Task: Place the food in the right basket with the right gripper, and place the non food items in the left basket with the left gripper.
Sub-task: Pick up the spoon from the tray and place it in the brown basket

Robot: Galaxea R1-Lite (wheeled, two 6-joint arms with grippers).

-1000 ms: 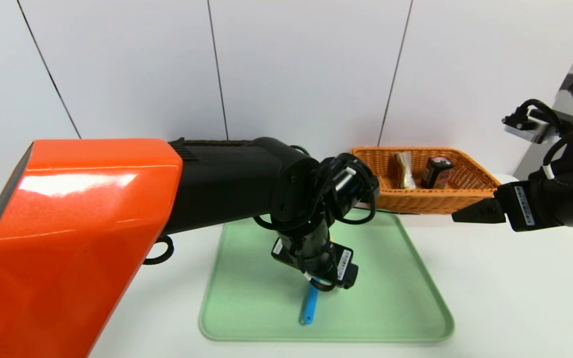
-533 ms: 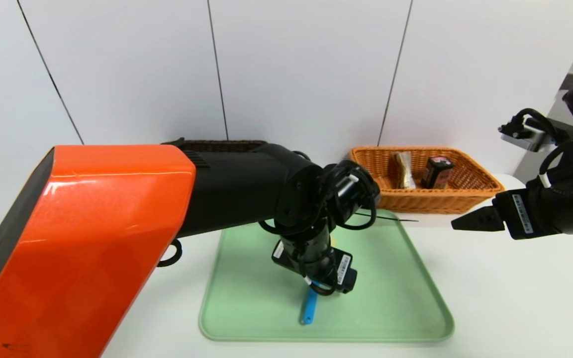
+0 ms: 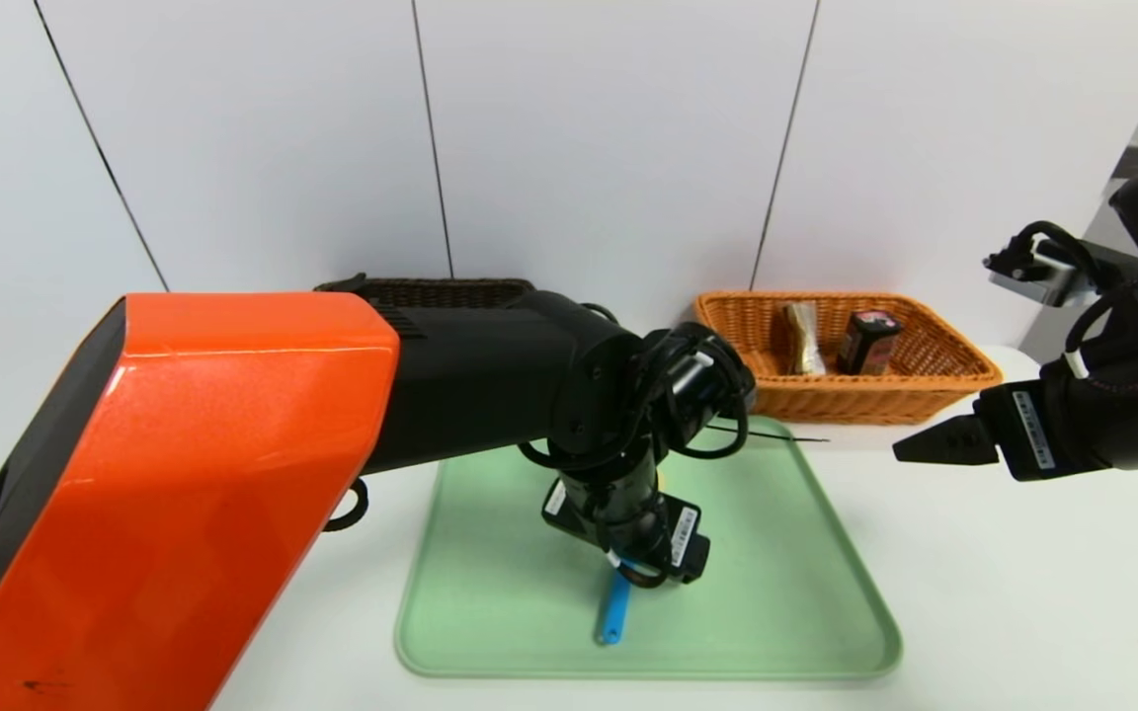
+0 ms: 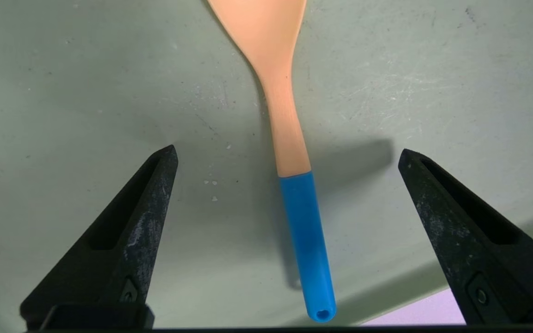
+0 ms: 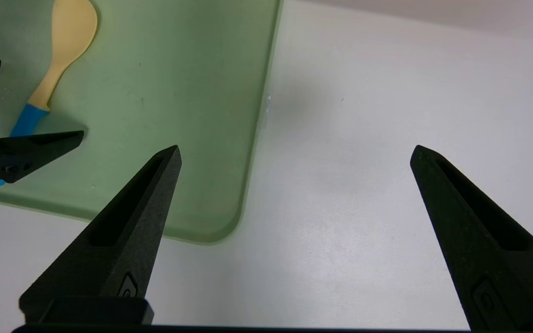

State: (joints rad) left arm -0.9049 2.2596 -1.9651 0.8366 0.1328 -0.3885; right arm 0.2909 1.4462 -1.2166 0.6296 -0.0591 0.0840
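The left gripper (image 4: 287,159) is spread wide, empty, astride the spoon (image 4: 294,152) on the green tray (image 4: 63,92); the bowl, hidden from the head, is shown beyond its fingertips.

Left arm hides most of the dark brown basket (image 3: 431,289); spoon (image 3: 614,612) bowl hidden.

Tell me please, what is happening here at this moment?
The robot is sorting things into two baskets. Its left gripper hangs over the spoon on the green tray, jaws open on either side of the handle and not yet closed on it. The snack packet and the small box already lie in the orange basket. The right gripper is open and empty above the table, beside the tray.
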